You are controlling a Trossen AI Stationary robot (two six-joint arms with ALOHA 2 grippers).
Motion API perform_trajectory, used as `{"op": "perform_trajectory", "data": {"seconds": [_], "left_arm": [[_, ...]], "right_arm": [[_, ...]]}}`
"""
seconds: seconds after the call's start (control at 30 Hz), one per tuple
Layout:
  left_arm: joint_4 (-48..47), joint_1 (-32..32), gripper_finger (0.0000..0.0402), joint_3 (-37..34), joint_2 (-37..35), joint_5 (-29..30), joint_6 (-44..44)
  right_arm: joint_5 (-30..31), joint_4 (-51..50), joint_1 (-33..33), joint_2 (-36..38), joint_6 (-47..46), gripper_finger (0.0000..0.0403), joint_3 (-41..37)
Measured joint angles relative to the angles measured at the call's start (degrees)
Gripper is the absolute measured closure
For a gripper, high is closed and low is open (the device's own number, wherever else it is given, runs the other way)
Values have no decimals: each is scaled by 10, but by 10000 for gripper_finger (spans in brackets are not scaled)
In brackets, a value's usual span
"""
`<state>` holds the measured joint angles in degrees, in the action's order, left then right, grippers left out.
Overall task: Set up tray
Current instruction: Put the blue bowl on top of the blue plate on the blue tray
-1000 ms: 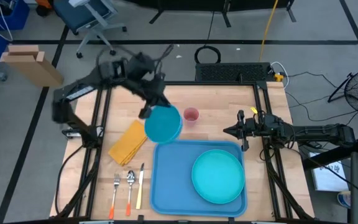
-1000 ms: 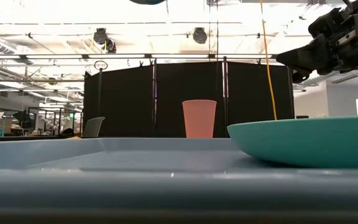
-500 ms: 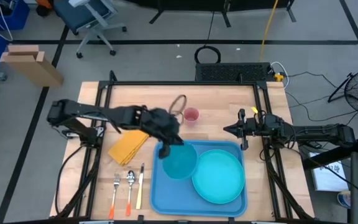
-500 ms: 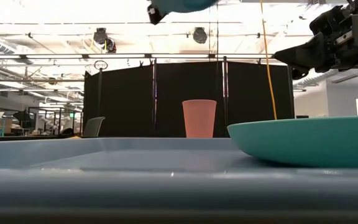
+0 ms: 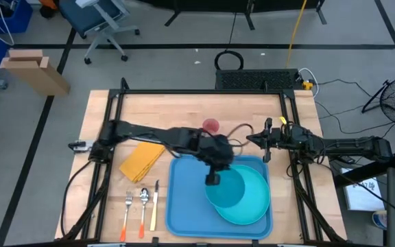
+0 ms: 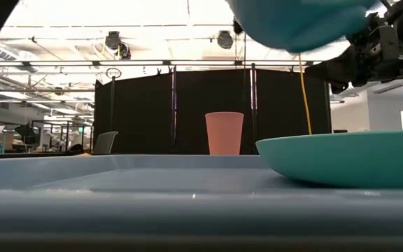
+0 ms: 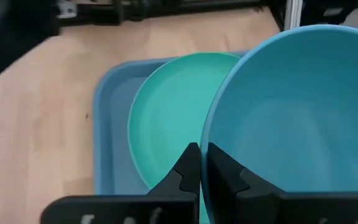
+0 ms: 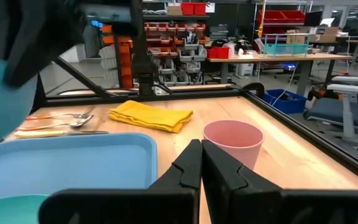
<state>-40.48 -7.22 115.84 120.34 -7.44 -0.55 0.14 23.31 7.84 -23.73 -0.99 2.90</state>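
One wooden table (image 5: 115, 137), one tray (image 5: 184, 206), one plate (image 5: 252, 206); left claw (image 5: 213, 177) clamped on one bowl (image 5: 226, 191); right claw (image 5: 260, 143) together.

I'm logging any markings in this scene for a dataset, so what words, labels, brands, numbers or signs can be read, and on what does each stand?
None can be read.
The tray, plate, bowl held in the left gripper and pink cup show no markings.
The bins on the shelves in the room behind are too small to show any label.

Plate (image 6: 348, 159) cut off at low view's edge; bowl (image 5: 226, 190) hides plate's middle.
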Motion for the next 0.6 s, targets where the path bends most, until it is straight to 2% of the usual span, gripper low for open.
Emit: {"op": "perform_trajectory", "data": {"seconds": [0.23, 0.43, 0.6], "left_arm": [[1, 0, 394, 105, 107, -1, -40], [15, 0, 394, 139, 170, 0, -52], [44, 0, 394, 151, 189, 28, -52]], "right_arm": [[13, 2, 0, 0, 6, 403, 0], [102, -1, 0, -1, 0, 403, 0], [104, -2, 0, -1, 0, 403, 0]]}}
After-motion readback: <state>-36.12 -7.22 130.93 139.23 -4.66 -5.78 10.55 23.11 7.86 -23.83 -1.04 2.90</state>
